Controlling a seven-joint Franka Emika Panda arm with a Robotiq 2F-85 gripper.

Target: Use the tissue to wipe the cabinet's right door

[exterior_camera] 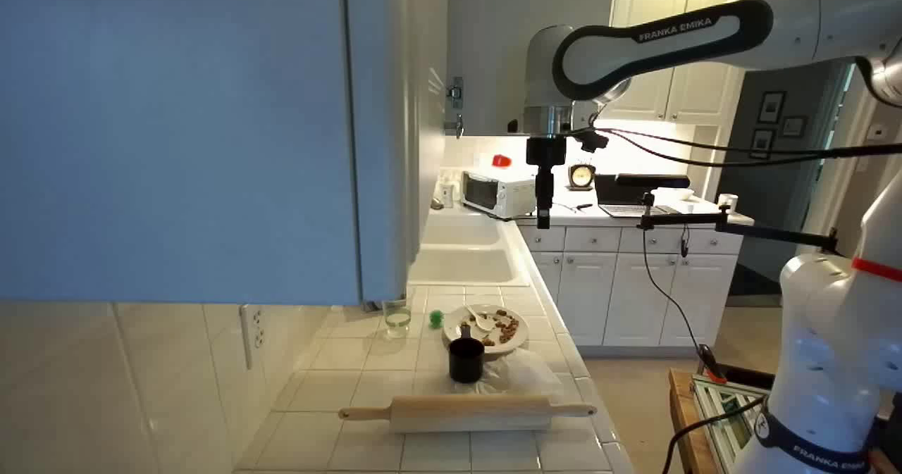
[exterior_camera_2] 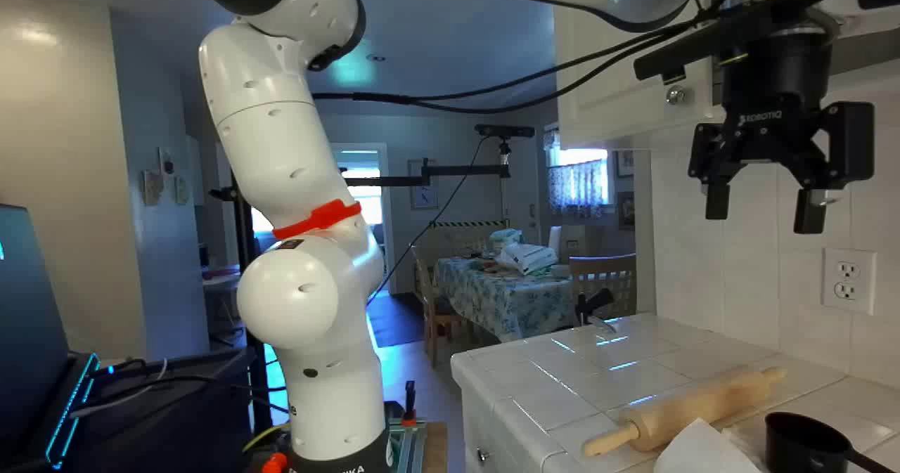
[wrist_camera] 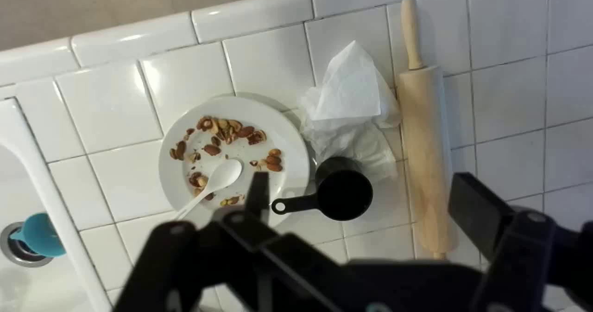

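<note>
The tissue [wrist_camera: 350, 89] is white and crumpled with a raised peak. It lies on the tiled counter between the plate and the rolling pin, and a black cup covers part of its edge. It also shows in both exterior views [exterior_camera: 528, 372] [exterior_camera_2: 703, 450]. The cabinet's right door [exterior_camera: 486, 44] is a plain grey panel with hinges at its left edge, standing open above the counter. The arm hides part of it. My gripper [exterior_camera_2: 763, 214] points down, open and empty, high above the counter. In the wrist view its fingers [wrist_camera: 361, 189] stand wide apart over the cup.
A black cup [wrist_camera: 345, 194], a rolling pin [wrist_camera: 424, 154] and a plate of nuts with a spoon [wrist_camera: 296, 154] surround the tissue. A glass [exterior_camera: 397, 319] stands by the wall. The sink [exterior_camera: 461, 266] lies beyond. A large blue-grey panel [exterior_camera: 169, 136] hangs over the counter.
</note>
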